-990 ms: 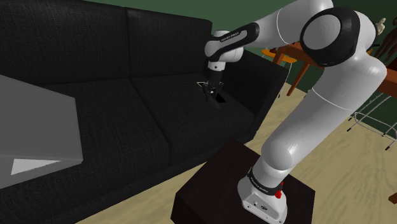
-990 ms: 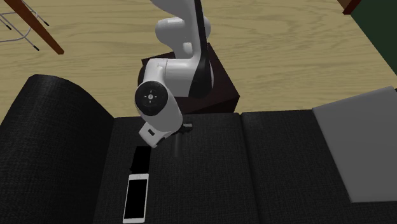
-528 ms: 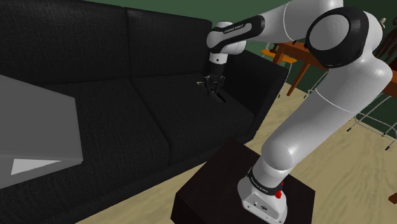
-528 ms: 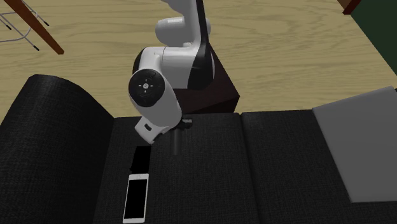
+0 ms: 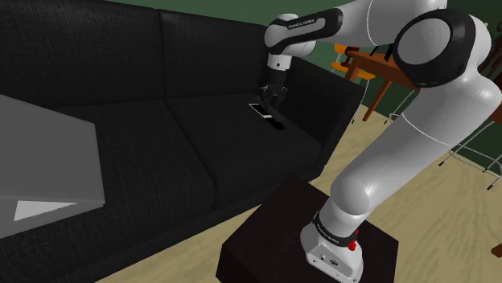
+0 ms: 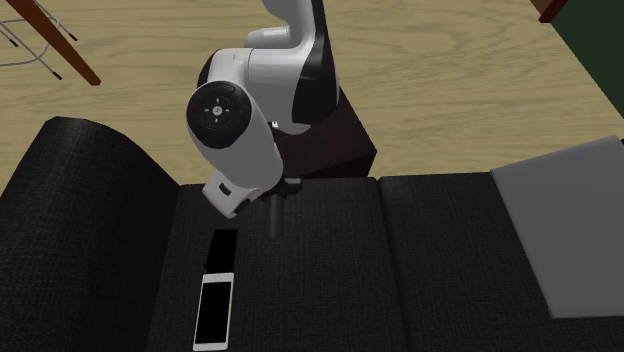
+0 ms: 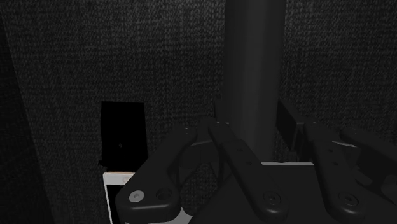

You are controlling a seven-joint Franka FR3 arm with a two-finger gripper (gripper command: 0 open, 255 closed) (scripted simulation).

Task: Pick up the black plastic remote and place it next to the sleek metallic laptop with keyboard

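My gripper hangs over the sofa seat near the armrest and is shut on the black remote, a long dark bar held clear of the cushion. Seen from the wrist, the remote runs straight out from between the fingers of the gripper. From the shoulder camera, the gripper points down at the cushion by the far armrest. The grey laptop lies at the other end of the sofa, and appears as a grey slab at the second exterior view's right.
On the cushion under the hand lie a white-rimmed phone and a flat black rectangle. The black sofa's armrest is close beside the gripper. A wooden table stands behind, and the dark stand is in front.
The arm has risen and the gripper has lifted away from the cushion with the remote in it. The phone and the black rectangle have stayed put.
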